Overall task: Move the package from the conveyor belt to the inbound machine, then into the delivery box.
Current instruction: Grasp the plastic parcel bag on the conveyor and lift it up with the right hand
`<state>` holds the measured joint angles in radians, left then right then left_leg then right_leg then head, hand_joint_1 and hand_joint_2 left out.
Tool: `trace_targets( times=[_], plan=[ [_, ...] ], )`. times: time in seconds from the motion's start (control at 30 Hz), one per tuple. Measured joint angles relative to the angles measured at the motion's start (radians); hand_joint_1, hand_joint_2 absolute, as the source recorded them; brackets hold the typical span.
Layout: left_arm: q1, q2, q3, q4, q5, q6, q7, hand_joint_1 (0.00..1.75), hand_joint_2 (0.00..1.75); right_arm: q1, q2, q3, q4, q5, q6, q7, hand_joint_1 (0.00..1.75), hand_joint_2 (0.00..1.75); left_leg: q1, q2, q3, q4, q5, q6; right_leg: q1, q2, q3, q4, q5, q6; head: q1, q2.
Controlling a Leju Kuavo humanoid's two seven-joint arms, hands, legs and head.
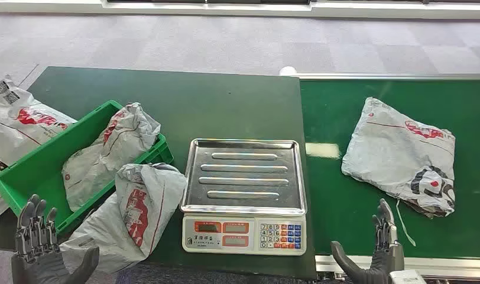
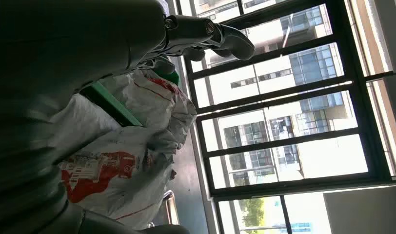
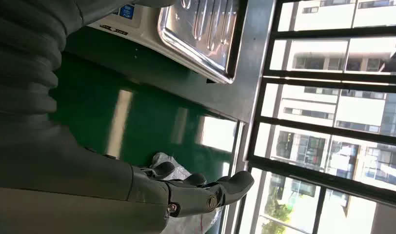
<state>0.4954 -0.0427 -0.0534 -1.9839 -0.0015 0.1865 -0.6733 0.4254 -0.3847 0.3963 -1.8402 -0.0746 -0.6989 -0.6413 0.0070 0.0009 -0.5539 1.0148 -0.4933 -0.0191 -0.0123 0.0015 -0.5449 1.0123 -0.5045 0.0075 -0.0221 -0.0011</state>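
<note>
A grey plastic package (image 1: 402, 155) with red and black print lies on the green conveyor belt (image 1: 344, 106) at the right; a corner of it (image 3: 163, 162) shows past my right hand's fingers. The scale with a steel tray (image 1: 245, 174) stands in the middle. The green delivery box (image 1: 31, 168) at the left holds one grey package (image 1: 104, 154); another package (image 1: 137, 210) leans against its front edge. My right hand (image 1: 376, 257) is open at the belt's near edge, short of the package. My left hand (image 1: 39, 248) is open near the box's front corner, holding nothing.
More grey packages (image 1: 16, 118) lie on the table left of the box. The dark green table (image 1: 184, 100) carries the box and scale. The scale's keypad and displays (image 1: 243, 235) face me. Large windows (image 2: 284, 122) fill the background of the left wrist view.
</note>
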Motion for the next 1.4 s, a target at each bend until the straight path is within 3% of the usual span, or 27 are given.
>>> trace_targets(
  times=[0.23,0.4,0.5,0.63,0.77,0.87,1.03,1.1,1.23,1.3,1.4],
  plan=[
    [0.009,0.002,0.000,-0.005,0.001,0.010,-0.001,0.00,1.75,0.000,-0.005,-0.001,0.003,0.018,0.000,0.010,0.00,1.75,0.000,0.000,0.000,0.000,0.000,0.000,0.000,0.000,0.000,0.000,0.000,0.000,0.000,0.000],
    [0.021,0.004,-0.013,-0.017,0.001,0.040,-0.003,0.00,1.75,-0.043,0.008,-0.088,0.050,0.309,0.000,0.135,0.00,1.75,0.000,0.001,-0.007,0.000,0.000,0.000,0.000,0.001,0.002,0.000,0.000,0.000,0.000,0.000],
    [0.026,0.009,-0.024,-0.027,0.009,0.045,0.007,0.00,1.75,-0.158,-0.001,-0.190,0.164,0.502,0.027,0.278,0.00,1.75,0.000,0.004,-0.007,0.000,0.000,0.001,-0.001,0.004,0.001,0.000,0.002,0.002,0.000,0.000],
    [0.031,0.024,-0.028,-0.033,0.033,0.040,0.014,0.00,1.75,-0.434,-0.052,-0.277,0.448,0.674,0.130,0.467,0.00,1.75,-0.001,0.008,-0.006,0.001,0.004,0.005,-0.004,0.008,-0.001,0.000,0.008,0.005,0.000,0.000],
    [0.032,0.031,-0.029,-0.043,0.023,0.007,0.030,0.00,1.75,-0.673,-0.095,-0.302,0.719,0.783,0.202,0.567,0.00,1.75,-0.002,0.002,-0.005,0.002,0.010,0.007,-0.005,0.002,-0.004,0.000,0.012,0.007,0.000,0.000],
    [0.030,0.029,-0.027,-0.054,0.011,-0.022,0.049,0.00,1.75,-0.758,-0.106,-0.311,0.834,0.819,0.208,0.606,0.00,1.75,-0.002,-0.002,-0.006,0.002,0.010,0.007,-0.005,-0.002,-0.004,0.000,0.012,0.007,0.000,0.000],
    [0.017,0.015,-0.001,-0.069,-0.001,-0.083,0.076,0.00,1.75,-0.789,-0.101,-0.330,0.901,0.840,0.207,0.647,0.00,1.75,-0.002,-0.003,-0.008,0.002,0.010,0.007,-0.004,-0.003,-0.005,0.000,0.012,0.007,0.000,0.000],
    [0.011,0.008,0.013,-0.070,-0.003,-0.110,0.081,0.00,1.75,-0.797,-0.093,-0.343,0.922,0.807,0.287,0.687,0.00,1.75,-0.002,-0.003,-0.008,0.002,0.010,0.007,-0.004,-0.002,-0.005,0.000,0.012,0.007,0.000,0.000],
    [-0.001,0.005,0.043,-0.068,0.000,-0.158,0.083,0.00,1.75,-0.832,-0.073,-0.361,1.052,0.734,0.597,0.788,0.00,1.75,-0.002,-0.003,-0.009,0.002,0.011,0.007,-0.005,-0.003,-0.005,0.000,0.012,0.007,0.000,0.000],
    [-0.007,0.004,0.057,-0.065,0.003,-0.169,0.081,0.00,1.75,-0.847,-0.060,-0.359,1.144,0.732,0.673,0.807,0.00,1.75,-0.002,-0.005,-0.009,0.002,0.011,0.007,-0.005,-0.005,-0.005,0.000,0.012,0.007,0.000,0.000],
    [-0.011,0.004,0.074,-0.062,0.008,-0.176,0.079,0.00,1.75,-0.864,-0.042,-0.358,1.247,0.728,0.711,0.816,0.00,1.75,-0.002,-0.006,-0.010,0.002,0.012,0.007,-0.005,-0.006,-0.005,0.000,0.012,0.007,0.000,0.000]
  ],
)
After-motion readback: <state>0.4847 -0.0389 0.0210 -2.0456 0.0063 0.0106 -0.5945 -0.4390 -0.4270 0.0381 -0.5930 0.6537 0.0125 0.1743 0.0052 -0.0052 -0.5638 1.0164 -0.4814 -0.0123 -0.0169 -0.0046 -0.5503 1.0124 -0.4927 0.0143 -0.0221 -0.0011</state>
